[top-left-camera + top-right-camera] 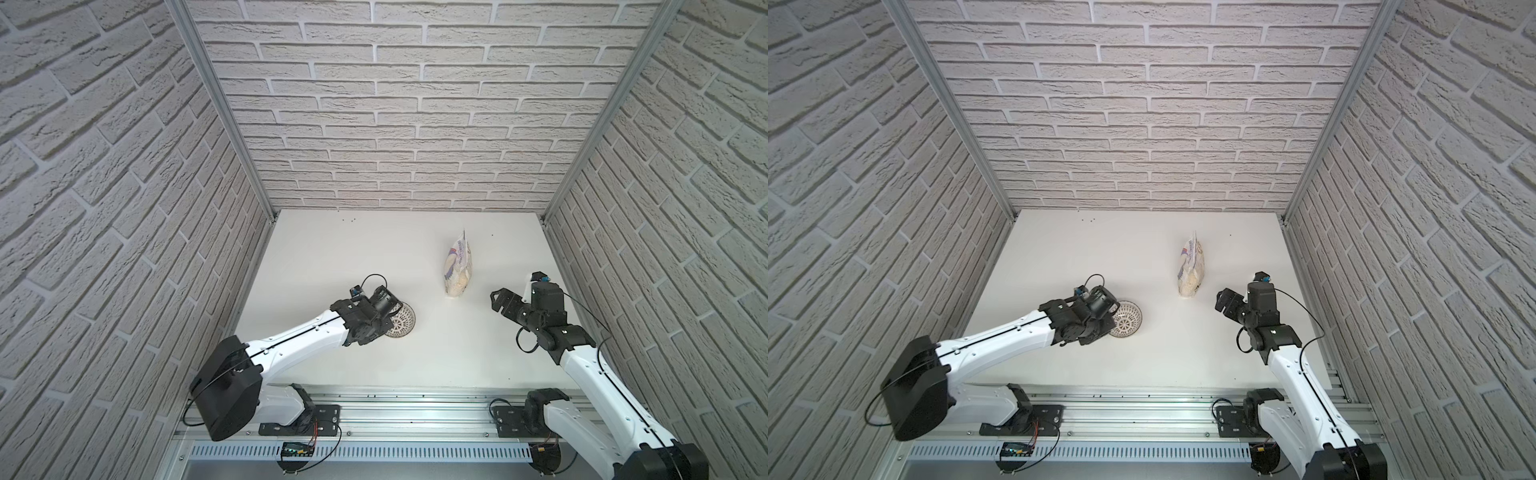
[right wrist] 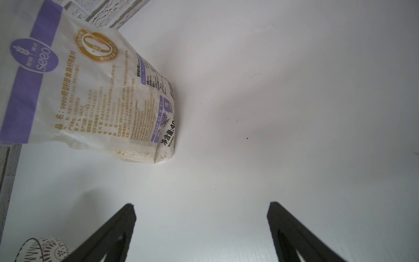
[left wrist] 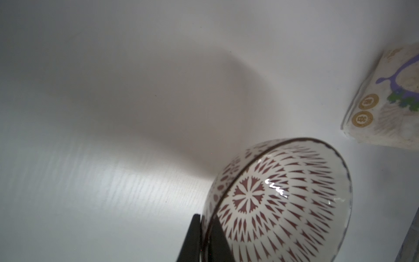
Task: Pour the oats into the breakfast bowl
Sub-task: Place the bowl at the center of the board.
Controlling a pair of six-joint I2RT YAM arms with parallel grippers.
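The breakfast bowl (image 1: 402, 321) (image 1: 1128, 319), white with a dark radiating pattern and a dark rim, is at the table's left-middle. My left gripper (image 1: 390, 319) (image 1: 1113, 318) is shut on its near-left rim. In the left wrist view one finger is outside and one inside the bowl (image 3: 278, 204), at the gripper (image 3: 206, 219). The oats (image 1: 459, 270) (image 1: 1192, 270) stand upright in their printed bag, right of centre and apart from the bowl. My right gripper (image 1: 498, 300) (image 1: 1225, 301) (image 2: 201, 204) is open and empty, just right of the bag (image 2: 90, 95). The bowl (image 2: 43, 249) shows at that view's corner.
The white table (image 1: 353, 257) is closed in by brick-pattern walls (image 1: 395, 124) at the back and both sides. A metal rail (image 1: 415, 411) with both arm bases runs along the front edge. A few dark specks (image 1: 349, 220) lie near the back wall.
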